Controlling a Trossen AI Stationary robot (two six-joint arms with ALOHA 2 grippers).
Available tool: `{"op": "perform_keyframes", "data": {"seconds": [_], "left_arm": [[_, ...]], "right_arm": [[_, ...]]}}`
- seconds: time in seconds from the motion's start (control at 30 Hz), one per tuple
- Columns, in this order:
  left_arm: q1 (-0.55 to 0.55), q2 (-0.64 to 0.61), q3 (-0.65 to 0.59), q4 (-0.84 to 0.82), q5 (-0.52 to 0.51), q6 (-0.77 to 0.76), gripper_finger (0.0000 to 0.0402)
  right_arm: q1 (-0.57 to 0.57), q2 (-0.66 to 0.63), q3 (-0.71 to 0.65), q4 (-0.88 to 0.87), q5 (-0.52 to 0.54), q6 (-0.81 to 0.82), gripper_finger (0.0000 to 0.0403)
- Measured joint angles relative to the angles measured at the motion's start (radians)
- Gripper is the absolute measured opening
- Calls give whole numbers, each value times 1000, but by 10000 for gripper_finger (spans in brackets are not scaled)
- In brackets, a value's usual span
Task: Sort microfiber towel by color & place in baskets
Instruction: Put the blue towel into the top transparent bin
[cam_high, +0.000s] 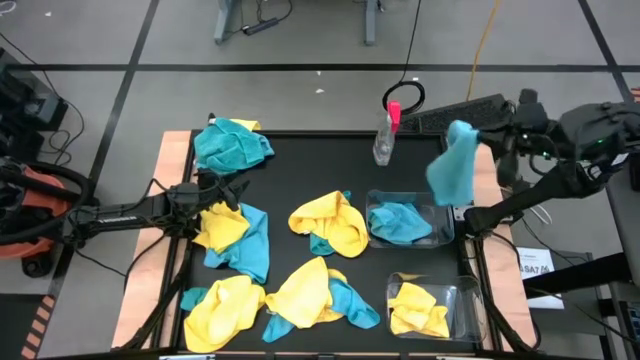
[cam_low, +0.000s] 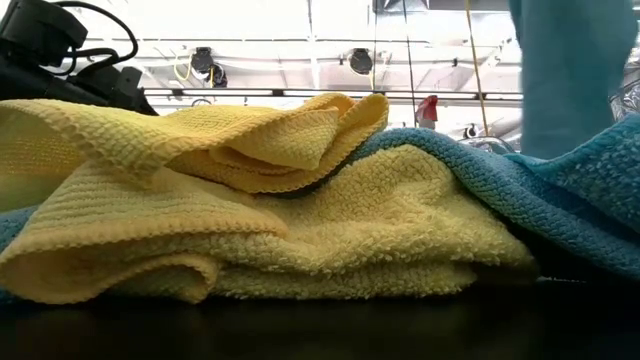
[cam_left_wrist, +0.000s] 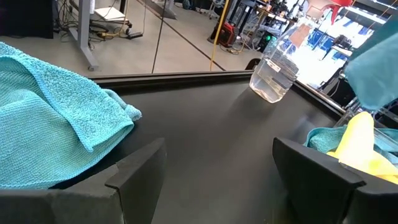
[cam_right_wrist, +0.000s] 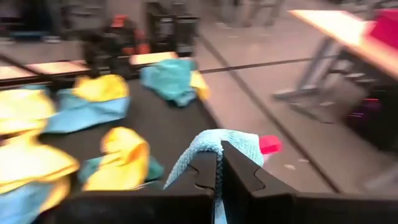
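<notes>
**A:** Item one, the baskets?

**B:** Two clear plastic tubs at the right side of the table. The farther basket (cam_high: 440, 232) holds one blue towel (cam_high: 398, 220). The nearer basket (cam_high: 467, 310) holds one yellow towel (cam_high: 417, 310). One colour per basket so far.

**A:** Item in transit?

**B:** One blue microfiber towel (cam_high: 455, 165), hanging in the air from the right gripper (cam_high: 487, 135), whose fingers are clamped together on a fold of it. It hangs above the table's right edge, just beyond the farther basket and near the spray bottle (cam_high: 385, 135). By colour it belongs in the farther basket; not yet released.

**A:** Left gripper?

**B:** Left gripper (cam_high: 232, 187), fingers spread and holding nothing, low over the mat at the left side, between the blue towel at the far left corner (cam_high: 232, 145) and a yellow-and-blue pair (cam_high: 235, 235).

**A:** Stock still unsorted on the table?

**B:** The far-left blue towel, with a bit of yellow showing behind it. The yellow-and-blue pair below the left gripper. A yellow towel at centre (cam_high: 332, 222) with blue showing under its edge. Along the near edge, a yellow towel at left (cam_high: 222, 308) and a yellow one overlapping a blue one (cam_high: 318, 295).

**A:** Progress, in your judgement?

**B:** Early. Two towels binned, a third on its way, most of the stock still out and overlapped, so colours will need separating before each lift.
</notes>
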Motion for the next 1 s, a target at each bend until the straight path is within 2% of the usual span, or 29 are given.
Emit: {"op": "perform_keyframes", "data": {"seconds": [0.17, 0.33, 0.7, 1.0], "left_arm": [[0, 0, 0, 0, 0, 0, 299], [0, 0, 0, 0, 0, 0, 299], [0, 0, 0, 0, 0, 0, 299], [0, 0, 0, 0, 0, 0, 299]], "right_arm": [[0, 2, -7, 4, -138, 0, 0], [0, 2, -90, 5, -237, 0, 0], [0, 3, -369, 46, -334, 0, 0], [0, -1, -605, 170, -412, 26, 0]]}}
